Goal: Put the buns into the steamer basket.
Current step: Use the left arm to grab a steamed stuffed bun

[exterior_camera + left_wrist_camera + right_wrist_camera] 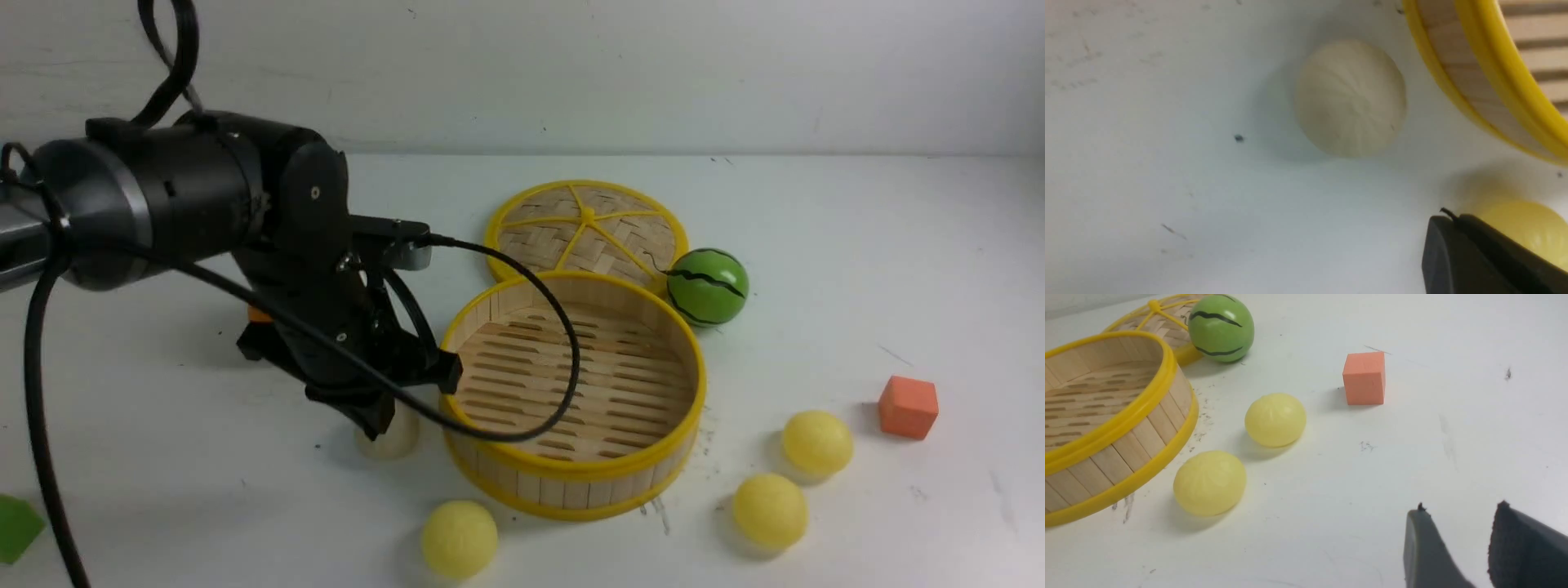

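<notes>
White scuffed table [816, 245], pale wall behind; left pincer [1453, 245] pressed together, right pincer [1470, 547] spread, empty.

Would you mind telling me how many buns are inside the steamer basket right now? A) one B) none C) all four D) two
B: the steamer basket shows only its bare slatted floor, while the white bun and the three yellow buns sit on the table around it.
</notes>
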`<state>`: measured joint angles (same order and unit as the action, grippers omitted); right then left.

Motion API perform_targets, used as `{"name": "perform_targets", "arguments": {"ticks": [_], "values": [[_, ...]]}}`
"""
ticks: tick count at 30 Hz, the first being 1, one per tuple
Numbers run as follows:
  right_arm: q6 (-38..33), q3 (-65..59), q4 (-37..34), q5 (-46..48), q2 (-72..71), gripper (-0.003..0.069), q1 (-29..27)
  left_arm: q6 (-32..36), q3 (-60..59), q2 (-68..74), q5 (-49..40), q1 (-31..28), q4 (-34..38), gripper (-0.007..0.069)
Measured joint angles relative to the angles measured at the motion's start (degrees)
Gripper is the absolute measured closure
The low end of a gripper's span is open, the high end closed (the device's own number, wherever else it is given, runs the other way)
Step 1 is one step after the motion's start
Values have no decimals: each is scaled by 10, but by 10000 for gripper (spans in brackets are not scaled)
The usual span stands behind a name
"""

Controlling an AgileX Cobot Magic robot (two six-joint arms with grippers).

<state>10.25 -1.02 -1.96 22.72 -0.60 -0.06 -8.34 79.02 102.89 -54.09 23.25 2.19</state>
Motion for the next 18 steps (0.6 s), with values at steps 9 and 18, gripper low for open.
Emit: {"name": "perform_targets", "arguments": {"ticks": [9, 18], "values": [[0, 0, 0, 0, 0, 419, 0, 50, 61, 58, -5, -28, 10, 619], [0, 0, 0, 0, 0, 419, 0, 53, 61, 104, 21, -44, 12, 410]]}}
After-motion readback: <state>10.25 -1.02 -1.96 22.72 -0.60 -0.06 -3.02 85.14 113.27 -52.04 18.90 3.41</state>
